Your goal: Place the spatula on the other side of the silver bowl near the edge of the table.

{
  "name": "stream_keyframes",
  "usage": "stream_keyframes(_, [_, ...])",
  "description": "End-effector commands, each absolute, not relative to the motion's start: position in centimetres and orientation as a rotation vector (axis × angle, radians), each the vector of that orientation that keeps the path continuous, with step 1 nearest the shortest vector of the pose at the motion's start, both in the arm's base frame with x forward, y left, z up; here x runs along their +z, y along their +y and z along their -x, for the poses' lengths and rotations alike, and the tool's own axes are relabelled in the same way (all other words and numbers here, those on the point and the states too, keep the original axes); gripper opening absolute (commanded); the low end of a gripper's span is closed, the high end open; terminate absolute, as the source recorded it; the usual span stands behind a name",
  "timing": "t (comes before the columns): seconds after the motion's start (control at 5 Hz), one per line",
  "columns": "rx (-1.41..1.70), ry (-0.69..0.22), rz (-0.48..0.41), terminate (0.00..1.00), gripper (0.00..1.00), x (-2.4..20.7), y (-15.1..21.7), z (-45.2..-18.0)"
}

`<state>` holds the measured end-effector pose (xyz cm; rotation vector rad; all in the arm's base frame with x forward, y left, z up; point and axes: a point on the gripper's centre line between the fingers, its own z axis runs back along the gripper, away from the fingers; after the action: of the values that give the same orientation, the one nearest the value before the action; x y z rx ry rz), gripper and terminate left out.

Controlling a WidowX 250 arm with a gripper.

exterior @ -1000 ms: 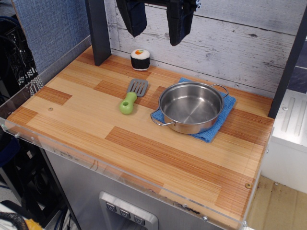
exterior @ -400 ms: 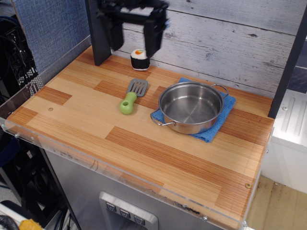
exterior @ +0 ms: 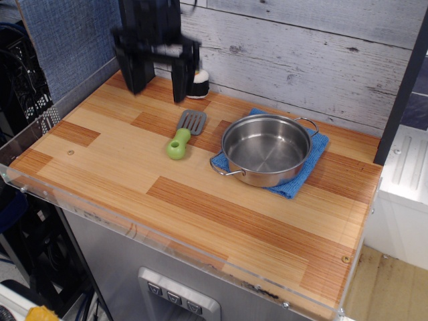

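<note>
Gripper has dropped lower and leftward, motion-blurred, jaws apart and empty.
The spatula, lime handle and grey slotted blade, lies unmoved on the striped plank table, left of the shiny silver bowl on its blue cloth; the gripper half-hides a sushi toy.

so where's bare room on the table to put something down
Bare wood runs along the front acrylic rim, below the spatula and silver bowl, and on the left. The back is crowded: gripper, sushi piece, blue cloth.
</note>
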<state>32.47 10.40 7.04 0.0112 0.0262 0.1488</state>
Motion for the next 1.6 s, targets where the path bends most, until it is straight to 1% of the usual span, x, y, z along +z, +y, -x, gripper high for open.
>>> stream_keyframes(0.0, [0.149, 0.015, -0.09, 0.0, 1.0, 3.6, 11.3, -32.7])
stream_keyframes(0.2, [0.15, -0.01, -0.079, 0.0, 1.0, 2.7, 11.4, -33.6])
stream_keyframes(0.4, [0.157, -0.029, -0.075, 0.0, 1.0, 3.0, 12.1, -34.6])
stream_keyframes(0.6, [0.186, -0.052, -0.054, 0.0, 1.0, 4.1, 13.1, -35.7])
stream_keyframes(0.8, [0.202, -0.065, -0.017, 0.0, 1.0, 4.8, 13.1, -35.9])
stream_keyframes(1.0, [0.186, -0.1, -0.021, 0.0, 1.0, 6.2, 11.6, -35.4])
stream_keyframes(1.2, [0.169, -0.149, -0.014, 0.0, 1.0, 8.3, 9.9, -35.0])
stream_keyframes(1.4, [0.14, -0.189, 0.009, 0.0, 1.0, 9.7, 7.9, -34.7])
